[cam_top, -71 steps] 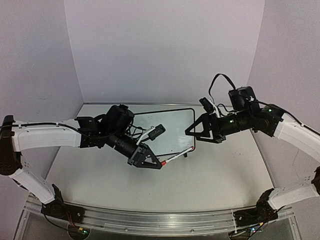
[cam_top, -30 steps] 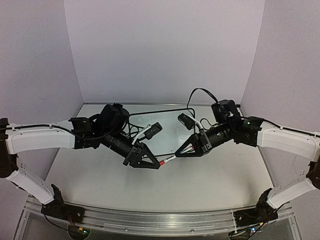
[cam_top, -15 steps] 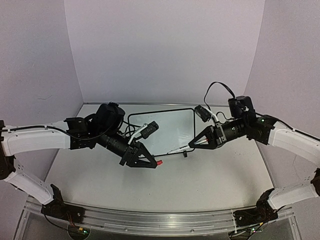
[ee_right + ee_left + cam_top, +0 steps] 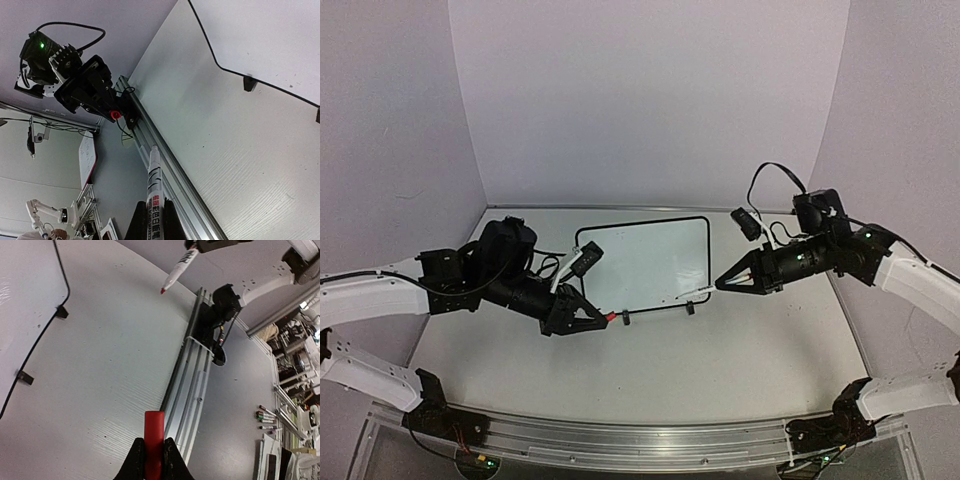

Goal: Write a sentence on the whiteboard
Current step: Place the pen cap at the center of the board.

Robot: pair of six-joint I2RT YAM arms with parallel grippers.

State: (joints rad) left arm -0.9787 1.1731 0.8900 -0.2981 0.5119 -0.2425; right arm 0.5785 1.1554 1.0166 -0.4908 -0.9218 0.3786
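Observation:
The whiteboard (image 4: pixel 645 262) stands upright at the table's middle back, its face blank white; the sentence is out of view. My left gripper (image 4: pixel 603 317) is shut on a red cap (image 4: pixel 611 317), just off the board's lower left corner. In the left wrist view the red cap (image 4: pixel 154 432) sticks out past my fingertips (image 4: pixel 136 460). My right gripper (image 4: pixel 723 284) is shut on the uncapped white marker (image 4: pixel 692 293), whose tip hangs in front of the board's lower right corner. The right wrist view shows the marker (image 4: pixel 152 182) pointing towards the left gripper (image 4: pixel 115 115).
An aluminium rail (image 4: pixel 620 440) runs along the table's near edge, seen also as the rail (image 4: pixel 187 370). Pale walls close the back and sides. The board's black feet (image 4: pixel 689 308) stand at its lower edge. Spare markers (image 4: pixel 265 420) lie off the table.
The two grippers have drawn apart. The red cap has come off the marker and moved left with my left gripper; my right gripper has pulled back to the right with the marker.

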